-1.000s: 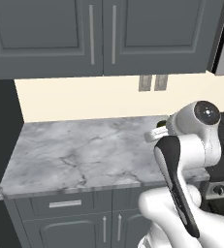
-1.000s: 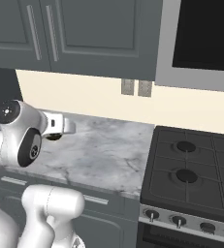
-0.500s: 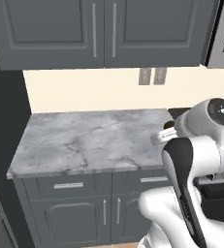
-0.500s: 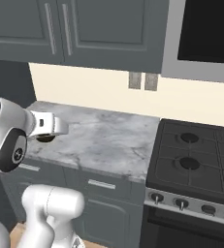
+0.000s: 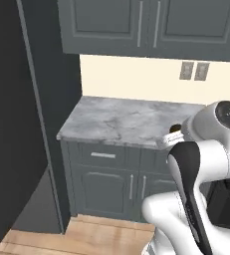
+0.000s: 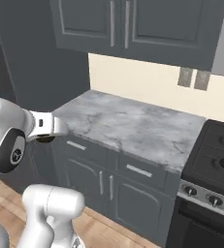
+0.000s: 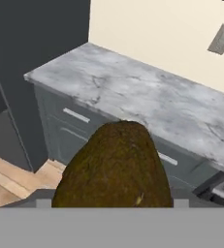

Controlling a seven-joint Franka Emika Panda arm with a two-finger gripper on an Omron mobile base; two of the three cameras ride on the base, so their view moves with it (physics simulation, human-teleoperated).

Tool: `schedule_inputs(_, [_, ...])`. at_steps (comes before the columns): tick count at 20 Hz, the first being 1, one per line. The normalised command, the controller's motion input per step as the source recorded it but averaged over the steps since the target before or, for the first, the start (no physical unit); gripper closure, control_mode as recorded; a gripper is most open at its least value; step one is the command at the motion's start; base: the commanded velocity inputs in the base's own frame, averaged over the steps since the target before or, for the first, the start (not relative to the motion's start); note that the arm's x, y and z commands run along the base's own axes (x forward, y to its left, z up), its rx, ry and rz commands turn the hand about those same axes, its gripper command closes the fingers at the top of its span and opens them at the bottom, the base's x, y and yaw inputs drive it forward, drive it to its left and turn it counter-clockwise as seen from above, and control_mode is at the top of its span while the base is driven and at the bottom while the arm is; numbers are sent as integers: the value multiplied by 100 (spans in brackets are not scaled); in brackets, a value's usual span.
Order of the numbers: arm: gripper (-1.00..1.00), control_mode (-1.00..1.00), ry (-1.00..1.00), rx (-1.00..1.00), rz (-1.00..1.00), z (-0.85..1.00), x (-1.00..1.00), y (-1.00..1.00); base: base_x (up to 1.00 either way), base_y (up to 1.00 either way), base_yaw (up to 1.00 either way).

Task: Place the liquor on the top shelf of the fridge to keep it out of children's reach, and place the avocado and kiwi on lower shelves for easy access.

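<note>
Countertop (image 7: pixel 147 97) behind hand-held avocado (image 7: pixel 114 169).

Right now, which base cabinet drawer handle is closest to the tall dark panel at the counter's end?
The left drawer handle, on the drawer front nearest the tall dark panel; the right drawer handle sits toward the stove.

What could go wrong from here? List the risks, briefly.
1. The avocado hides the fingertips in the hand view, so how well it is seated can't be checked. It might slip out if the base turns or jolts.
2. The gripper is held out in front of the counter, above its top. A swing towards it could knock the avocado against the edge.
</note>
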Motion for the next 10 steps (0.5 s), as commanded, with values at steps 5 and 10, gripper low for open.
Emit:
schedule_inputs(5, [100, 100, 0, 0, 0, 0, 0, 0, -40, 25, 53])
schedule_inputs(10, [100, 100, 0, 0, 0, 0, 0, 0, -38, 54, 49])
